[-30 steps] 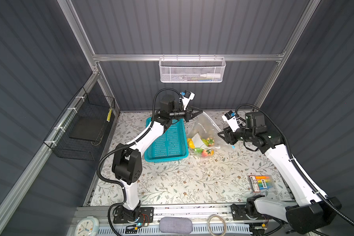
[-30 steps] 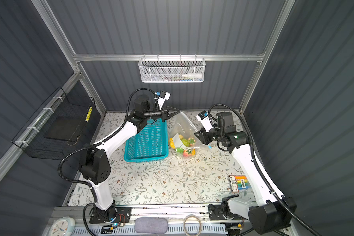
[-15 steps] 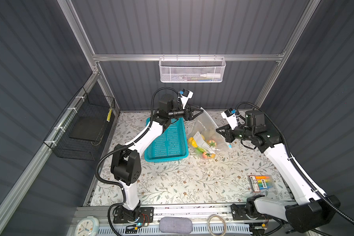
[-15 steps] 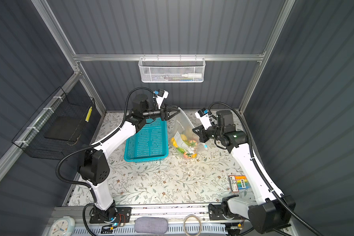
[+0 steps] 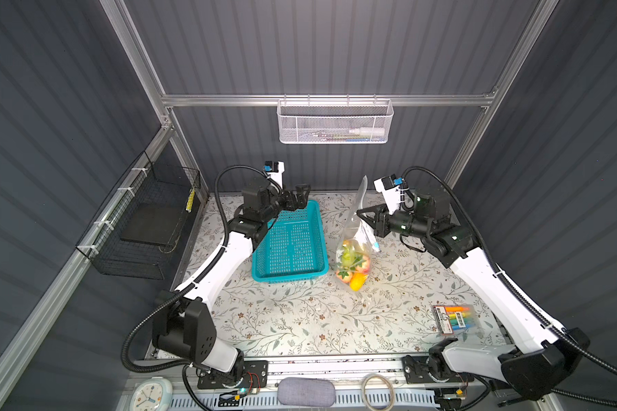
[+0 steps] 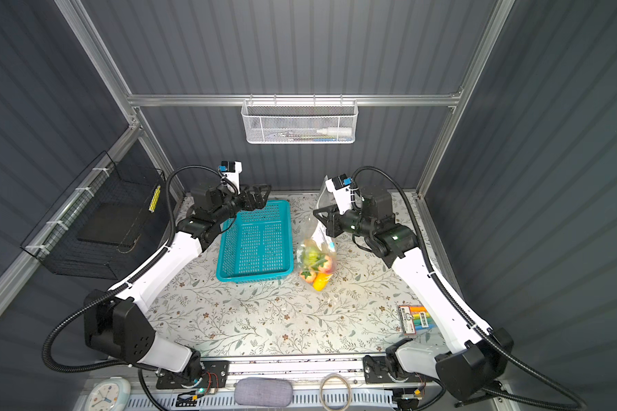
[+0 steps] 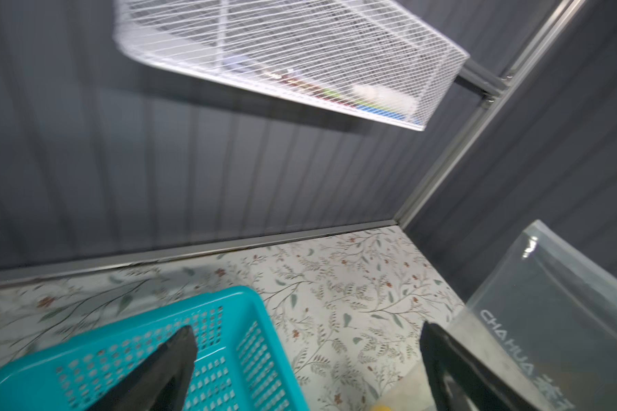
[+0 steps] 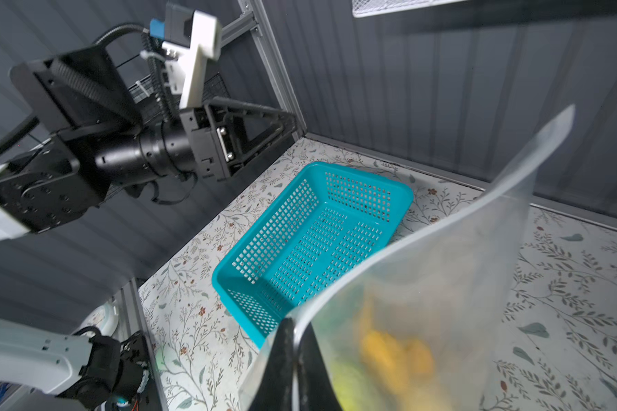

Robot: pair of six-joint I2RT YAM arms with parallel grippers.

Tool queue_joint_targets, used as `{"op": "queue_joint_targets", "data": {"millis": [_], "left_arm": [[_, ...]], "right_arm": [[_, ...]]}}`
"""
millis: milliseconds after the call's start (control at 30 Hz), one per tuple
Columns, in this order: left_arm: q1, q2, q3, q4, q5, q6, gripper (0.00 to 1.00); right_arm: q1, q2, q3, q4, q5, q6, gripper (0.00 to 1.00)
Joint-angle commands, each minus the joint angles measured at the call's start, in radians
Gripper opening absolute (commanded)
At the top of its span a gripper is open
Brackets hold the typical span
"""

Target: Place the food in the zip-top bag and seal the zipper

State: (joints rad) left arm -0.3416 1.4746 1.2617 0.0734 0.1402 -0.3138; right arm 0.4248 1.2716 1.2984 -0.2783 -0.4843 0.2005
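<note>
Your worktop (image 5: 300, 320) carries the teal basket (image 5: 289, 275) left of centre, and no food shows in it. Just beside the basket's right wall, the zip-top bag (image 5: 354, 236) stands tall and narrow, hung from above. Its loaded bottom seems to rest on the worktop. The food (image 5: 351, 265) is bunched low inside the bag, yellow, orange, red and green. None of it lies loose elsewhere in either top view.

The right pincer (image 5: 359, 213) is clenched on the bag's upper edge, and the right wrist view shows the plastic pinched between its jaws. The left pincer (image 5: 301, 196) is released, its jaws spread wide around nothing. It hovers over the basket's far corner, well apart from the bag.

The next move likely turns on one relation. The bag lies to the right of your left pincer, across the basket's far end. Its mouth edge runs steeply rather than flat: from a free corner raised toward the back wall, down through the right pincer, to the light-blue slider tab (image 5: 375, 244) on the right arm's side. The right arm is nearer and already holds the edge. The left arm is the free one, and the raised corner is the part closest to it. You cannot tell from here whether the zipper is closed.
</note>
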Motion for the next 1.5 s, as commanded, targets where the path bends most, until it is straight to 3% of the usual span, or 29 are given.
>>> {"op": "queue_joint_targets", "data": {"millis": [0,133,200,267,433,667,800,1000,1133,1467], "left_arm": [[0.009,-0.066,-0.073,-0.061,-0.087,-0.025,1.0],[0.013,-0.146,-0.154,-0.09,-0.157,0.002,1.0],[0.02,-0.172,-0.184,-0.106,-0.213,0.029,1.0],[0.038,-0.185,-0.195,-0.136,-0.249,0.045,1.0],[0.135,-0.219,-0.231,-0.216,-0.32,0.017,1.0],[0.294,-0.298,-0.416,-0.143,-0.363,-0.08,1.0],[0.334,-0.295,-0.459,-0.136,-0.423,-0.082,1.0],[0.34,-0.239,-0.546,-0.026,-0.527,-0.022,1.0],[0.34,-0.209,-0.673,0.179,-0.528,0.008,1.0],[0.339,-0.08,-0.759,0.439,-0.483,0.135,0.99]], "right_arm": [[-0.037,0.011,-0.068,0.053,0.04,0.051,0.0],[-0.125,-0.022,-0.218,0.089,0.015,0.11,0.0],[-0.151,-0.058,-0.289,0.093,0.03,0.07,0.0],[-0.169,-0.094,-0.348,0.074,0.099,0.006,0.0],[-0.278,-0.109,-0.441,-0.002,0.407,-0.043,0.0],[-0.369,0.015,-0.493,0.092,0.494,-0.022,0.13],[-0.4,0.056,-0.487,0.139,0.513,0.013,0.17],[-0.405,0.001,-0.499,0.179,0.524,0.005,0.46],[-0.405,-0.074,-0.631,0.373,0.513,-0.015,0.62],[-0.401,0.056,-0.745,0.643,0.547,-0.111,0.79]]}}
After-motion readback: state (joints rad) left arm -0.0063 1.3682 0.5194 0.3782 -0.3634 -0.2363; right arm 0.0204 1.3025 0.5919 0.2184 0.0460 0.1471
